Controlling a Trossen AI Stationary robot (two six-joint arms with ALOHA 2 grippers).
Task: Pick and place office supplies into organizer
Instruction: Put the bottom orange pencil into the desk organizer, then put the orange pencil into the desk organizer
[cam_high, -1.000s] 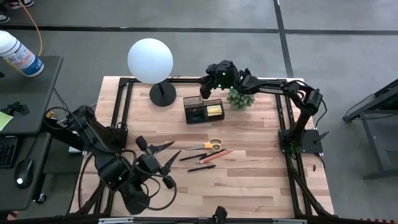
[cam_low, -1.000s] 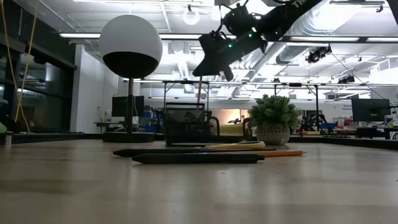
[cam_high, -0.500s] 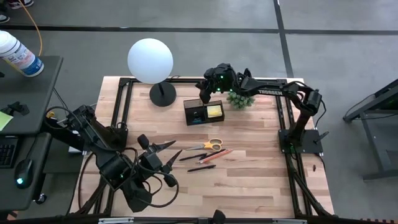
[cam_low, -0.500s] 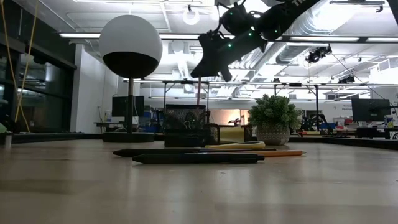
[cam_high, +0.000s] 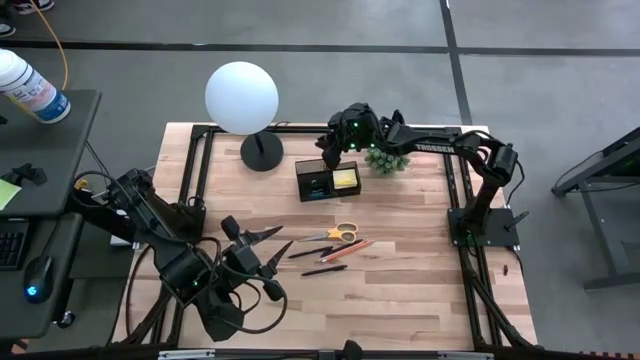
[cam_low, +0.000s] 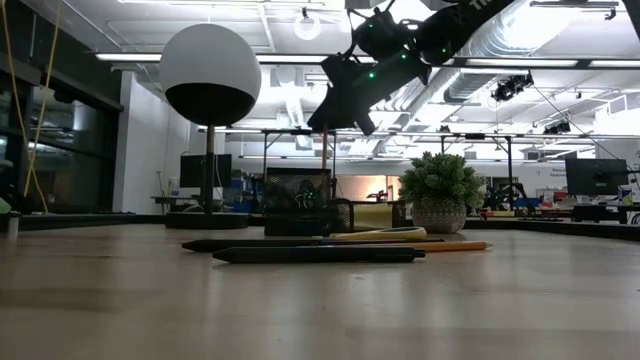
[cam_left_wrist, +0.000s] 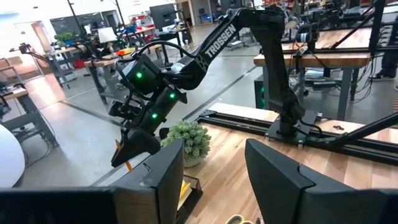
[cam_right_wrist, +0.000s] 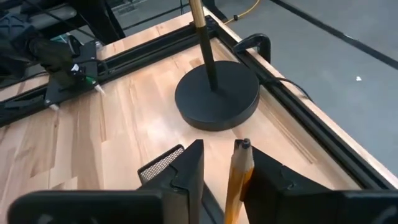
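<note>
Since a sec ago we see the right gripper (cam_high: 329, 158) drop a bit toward the organizer (cam_high: 328, 179), and its fingers have parted: the orange pencil (cam_right_wrist: 237, 180) now stands between them w/ a visible gap on one side, so we can't tell if it's still pinched or already loose. We read that pencil as thin, orange-yellow, w/ a dark end cap, upright and poking down at the middle of the organizer's back. We see the organizer as a small black mesh box w/ several compartments, sitting at the far side of the table (cam_high: 400, 290), between the globe lamp (cam_high: 242, 97) and the potted plant (cam_high: 386, 158); a yellow sticky pad (cam_high: 345, 176) fills its right compartment and sth blue shows in the front left one. Nearer the table's middle we spot the yellow-handled scissors (cam_high: 334, 234), and just beside them an orange-red pencil (cam_high: 346, 249) and two dark pens (cam_high: 322, 270) lying flat, close together; in the low view those pens (cam_low: 318, 254) lie across the foreground. Our left gripper (cam_high: 268, 248) waits at the near left, fingers partly open, nothing betw. them, well apart from the supplies.
</note>
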